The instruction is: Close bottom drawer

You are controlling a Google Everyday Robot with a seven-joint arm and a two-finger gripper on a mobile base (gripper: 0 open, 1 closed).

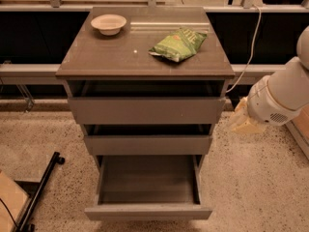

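The bottom drawer (147, 211) of the small grey-brown cabinet is pulled far out, and its plain box interior (147, 180) is empty. The middle drawer (147, 144) and the tall-fronted top drawer (147, 110) above it each stand out a little. My gripper (244, 120), a cream-coloured end on the white arm (282, 98), hangs to the right of the cabinet just above the floor. It is apart from the cabinet.
On the cabinet top (111, 57) sit a small white bowl (108, 23) at the back left and a green chip bag (179, 43) at the right. A black stand leg (41, 190) lies on the speckled floor at left. A white cable (251, 42) hangs behind the arm.
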